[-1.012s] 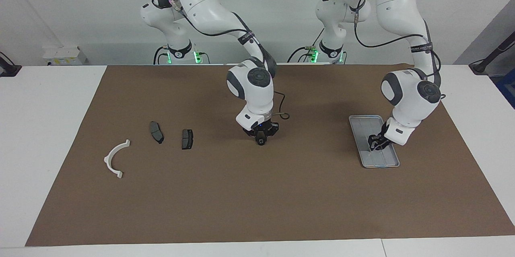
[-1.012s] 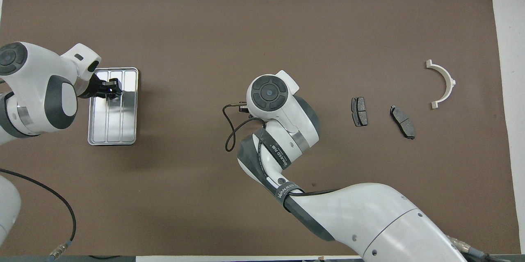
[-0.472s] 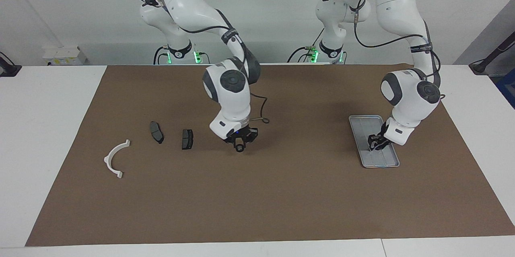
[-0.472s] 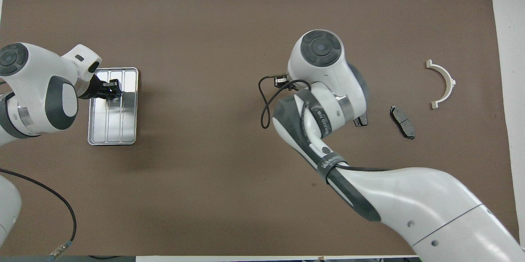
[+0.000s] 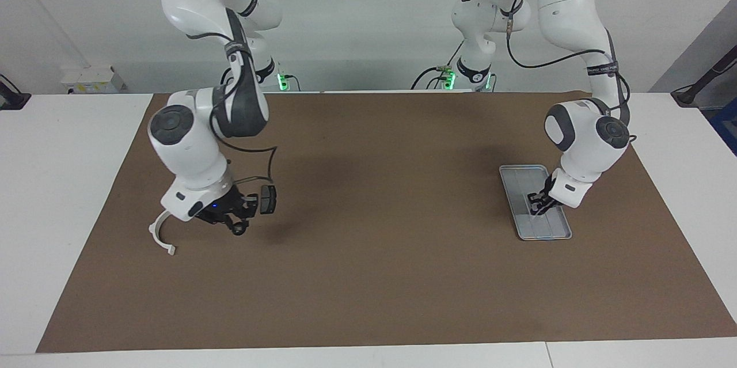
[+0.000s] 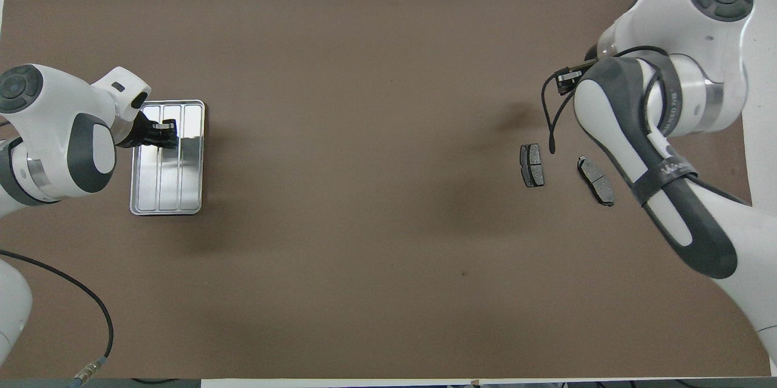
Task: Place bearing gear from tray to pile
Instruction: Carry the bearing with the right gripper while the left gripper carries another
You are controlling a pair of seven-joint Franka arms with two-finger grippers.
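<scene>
Transfer looked under way: the right gripper, over the pile, gripped a small dark round part, apparently the bearing gear; lowering and release remained. Well apart from the pile, the left gripper was closing, still partly open, low in the bare-looking tray.

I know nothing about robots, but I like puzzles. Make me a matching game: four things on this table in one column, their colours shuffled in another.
Things:
1. tray
2. curved bracket
3. two pads
4. mat

Colours:
A. white
B. brown
C. dark grey
D. shiny silver

Pairs: 1-D, 2-A, 3-C, 4-B
</scene>
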